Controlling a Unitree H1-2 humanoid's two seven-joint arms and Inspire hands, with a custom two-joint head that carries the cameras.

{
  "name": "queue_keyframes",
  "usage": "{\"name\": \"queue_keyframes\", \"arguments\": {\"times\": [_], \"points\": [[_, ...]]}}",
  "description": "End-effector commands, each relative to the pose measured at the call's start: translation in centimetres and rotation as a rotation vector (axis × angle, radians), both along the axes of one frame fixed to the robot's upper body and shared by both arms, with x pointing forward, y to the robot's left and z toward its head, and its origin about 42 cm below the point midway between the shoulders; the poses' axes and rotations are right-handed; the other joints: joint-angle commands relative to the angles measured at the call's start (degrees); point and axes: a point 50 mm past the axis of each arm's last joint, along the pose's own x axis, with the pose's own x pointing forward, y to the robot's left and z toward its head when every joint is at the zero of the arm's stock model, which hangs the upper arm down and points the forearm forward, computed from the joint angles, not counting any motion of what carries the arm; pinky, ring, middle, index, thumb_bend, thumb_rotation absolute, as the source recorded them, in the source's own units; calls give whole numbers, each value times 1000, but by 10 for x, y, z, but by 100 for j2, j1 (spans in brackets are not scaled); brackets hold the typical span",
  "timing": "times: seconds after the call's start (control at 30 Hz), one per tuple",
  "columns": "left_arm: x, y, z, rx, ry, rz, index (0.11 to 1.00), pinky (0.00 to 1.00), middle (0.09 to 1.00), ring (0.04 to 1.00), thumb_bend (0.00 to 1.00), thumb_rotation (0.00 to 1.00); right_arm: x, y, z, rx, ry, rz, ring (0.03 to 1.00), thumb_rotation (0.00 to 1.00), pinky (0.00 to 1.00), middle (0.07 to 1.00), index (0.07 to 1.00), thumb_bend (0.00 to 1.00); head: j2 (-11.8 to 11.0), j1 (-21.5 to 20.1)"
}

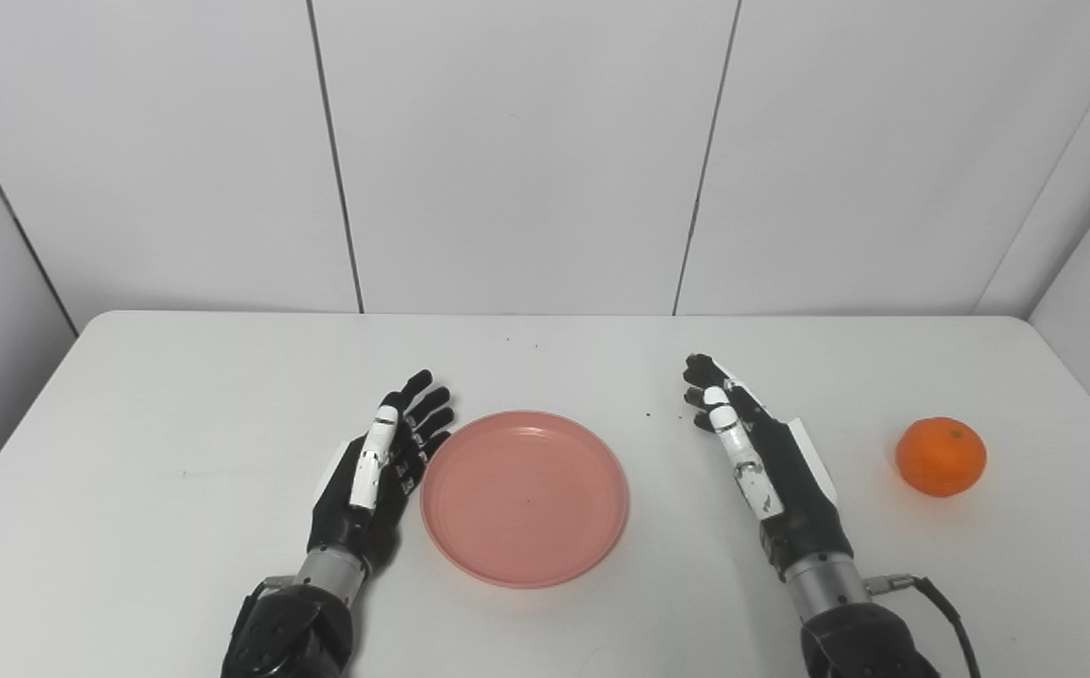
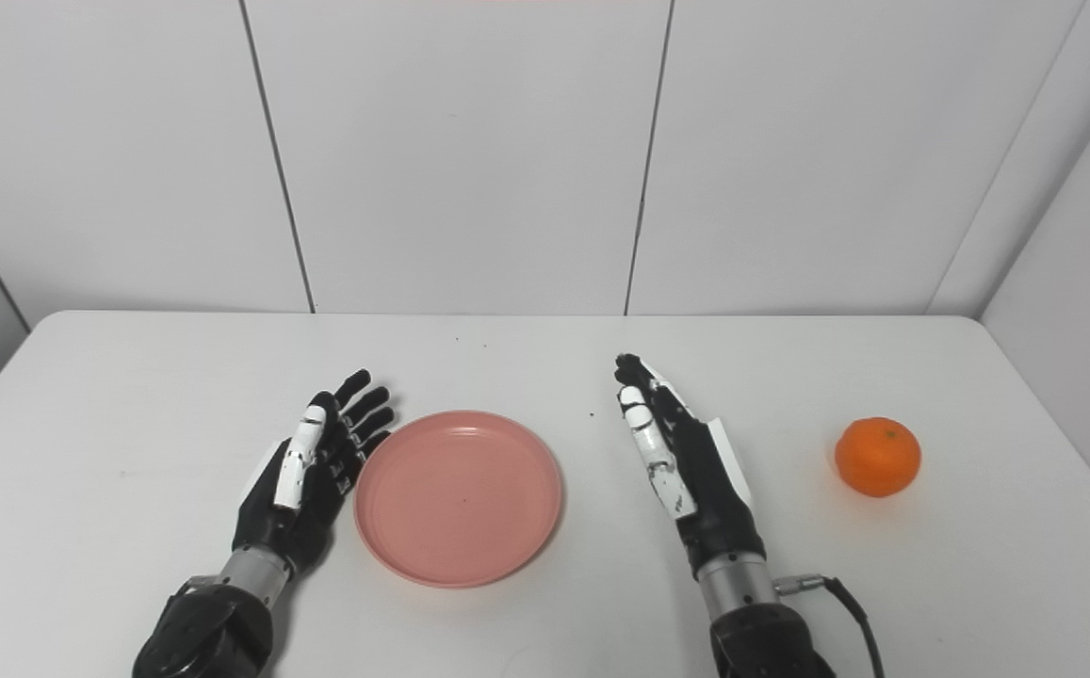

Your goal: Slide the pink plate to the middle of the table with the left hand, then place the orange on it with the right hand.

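Where white wall panels (image 1: 516, 151) back white table (image 1: 177, 377) | pink plate (image 1: 524, 496) central | both robot hands released

Both forearms are cut off by the bottom edge; the bench (image 1: 177, 395) loses its near corners there too.

One pink plate (image 1: 524, 497), one orange (image 1: 940, 457), two hands, one table (image 1: 177, 395).

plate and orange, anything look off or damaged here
Nothing stands out. The plate lies flat and empty near mid-table, the orange sits whole to its right, and the left hand and right hand are open, holding nothing.
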Motion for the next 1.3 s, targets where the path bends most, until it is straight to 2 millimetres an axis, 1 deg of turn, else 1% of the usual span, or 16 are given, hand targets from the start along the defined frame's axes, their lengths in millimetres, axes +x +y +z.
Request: {"name": "queue_keyframes", "arguments": {"times": [0.0,0.13,0.17,0.2,0.37,0.4,0.57,0.6,0.63,0.67,0.7,0.77,0.87,0.97,1.23,1.27], "points": [[-4,9,-19,3,76,15,910,930,921,921,362,1000,2,-6,25,-28,-84,-39,857,1000,857,867,855,319,-45,-117],[-4,15,-21,-13,79,14,915,938,924,926,354,1000,1,-17,37,-124,-134,-115,851,971,825,862,855,324,-132,-369],[-3,17,-23,-17,79,10,918,941,927,929,357,1000,1,-20,39,-164,-153,-141,838,913,798,858,856,365,-171,-456],[-2,20,-26,-19,76,5,919,941,928,929,358,1000,1,-24,42,-206,-172,-171,836,905,795,857,856,371,-177,-479],[1,32,-33,-51,72,-13,938,971,948,949,343,1000,2,-36,47,-343,-236,-283,823,855,746,848,852,519,-300,-817],[1,34,-33,-55,74,-14,946,984,955,957,331,1000,3,-38,48,-354,-240,-298,819,824,739,845,853,557,-307,-835],[3,39,-31,-65,92,-5,952,998,960,965,302,1000,1,-51,55,-397,-274,-408,807,664,726,836,844,666,-372,-1079],[3,40,-31,-67,91,-8,953,999,961,966,301,1000,0,-55,56,-405,-283,-428,806,655,725,836,844,673,-388,-1137],[4,41,-31,-69,90,-11,959,1000,967,973,293,1000,0,-57,58,-410,-290,-442,814,600,740,837,845,709,-389,-1181],[5,42,-30,-69,90,-9,961,1000,969,976,290,1000,1,-60,58,-416,-299,-462,816,581,745,837,846,721,-371,-1282],[5,42,-30,-69,91,-8,962,1000,970,977,284,1000,2,-63,59,-420,-306,-476,822,545,758,838,850,769,-371,-1282],[7,44,-28,-69,95,-2,961,1000,969,977,281,1000,4,-67,59,-431,-313,-517,823,534,762,837,852,795,-348,-1476],[9,47,-27,-80,105,6,970,1000,976,983,289,1000,8,-72,58,-447,-304,-577,843,531,781,857,882,877,-343,-1533],[12,50,-28,-78,103,1,974,1000,978,985,293,1000,10,-73,58,-481,-300,-626,848,521,764,870,897,909,-318,-1635],[12,55,-26,-94,101,-6,980,1000,982,989,308,1000,8,-86,55,-580,-284,-710,873,443,753,926,935,884,-268,-1687],[12,55,-26,-93,101,-6,980,1000,982,989,309,1000,8,-88,54,-584,-272,-714,874,441,753,928,936,883,-207,-1657]]}}
